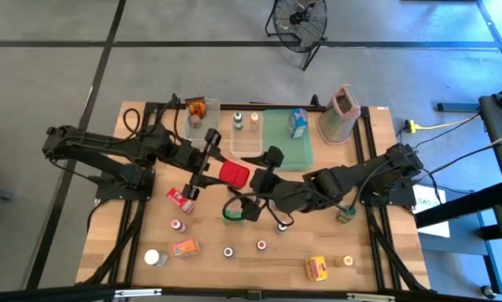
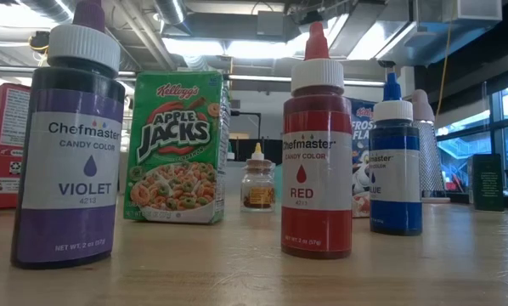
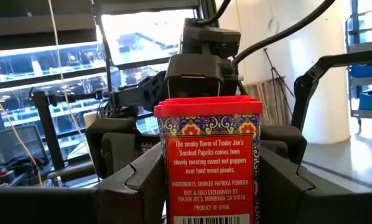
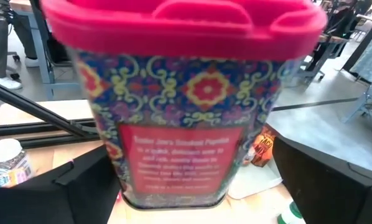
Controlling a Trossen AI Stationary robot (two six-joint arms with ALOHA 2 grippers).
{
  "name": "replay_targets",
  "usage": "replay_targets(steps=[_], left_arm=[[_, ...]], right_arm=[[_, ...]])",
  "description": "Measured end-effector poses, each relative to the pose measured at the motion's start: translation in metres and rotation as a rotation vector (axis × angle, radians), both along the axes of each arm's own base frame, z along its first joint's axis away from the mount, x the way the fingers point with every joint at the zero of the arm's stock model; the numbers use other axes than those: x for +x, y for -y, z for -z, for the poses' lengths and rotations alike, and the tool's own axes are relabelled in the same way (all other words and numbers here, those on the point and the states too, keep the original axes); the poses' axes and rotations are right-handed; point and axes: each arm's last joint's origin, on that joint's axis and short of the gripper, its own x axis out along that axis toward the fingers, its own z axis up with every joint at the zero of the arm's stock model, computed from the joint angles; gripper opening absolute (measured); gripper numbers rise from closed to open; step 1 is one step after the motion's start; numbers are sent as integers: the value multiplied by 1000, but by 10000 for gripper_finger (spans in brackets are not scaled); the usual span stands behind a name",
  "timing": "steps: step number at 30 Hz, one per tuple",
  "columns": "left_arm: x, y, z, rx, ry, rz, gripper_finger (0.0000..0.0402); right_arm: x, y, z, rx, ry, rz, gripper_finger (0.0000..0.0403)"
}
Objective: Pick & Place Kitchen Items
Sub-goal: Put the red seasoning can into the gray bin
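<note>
A red-lidded smoked paprika tin [image 1: 232, 174] with a patterned label hangs upright above the middle of the table. My left gripper [image 1: 224, 172] is shut on it from the table's left. My right gripper [image 1: 256, 178] is open and faces it from the right. In the right wrist view the tin [image 4: 180, 124] fills the space between the right fingers [image 4: 68, 186], which stand on either side without plainly touching it. Other kitchen items stand on the wood: a red box [image 1: 180, 200], small bottles [image 1: 177, 225], an orange packet [image 1: 185, 247], a yellow box [image 1: 317, 268]. My left gripper pinches the paprika tin between its two fingers [image 3: 133, 180], one on each narrow side, low on the body [image 3: 171, 186]. The fingers come level from the table's left. The tin stands upright in the hold, lid up, lifted clear of the table.
Two clear bins [image 1: 202, 117] [image 1: 247, 138], a green tray [image 1: 278, 151] with a blue box [image 1: 297, 123], and a metal grater [image 1: 341, 113] line the far edge. In the low view stand violet [image 2: 67, 144], red [image 2: 317, 153] and blue [image 2: 396, 161] colour bottles and an Apple Jacks box [image 2: 176, 149].
</note>
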Motion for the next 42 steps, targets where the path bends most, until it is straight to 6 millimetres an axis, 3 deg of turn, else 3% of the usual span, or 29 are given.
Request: replay_targets(steps=[19,33,42], left_arm=[[0,0,0,-3,-7,2,183],[0,0,1,0,-18,-5,183],[0,0,1,11,-15,-7,183]], right_arm=[[2,-3,-4,-38,7,-92,250],[2,-3,-5,-40,7,-113,202],[2,-3,-5,-45,0,-119,200]])
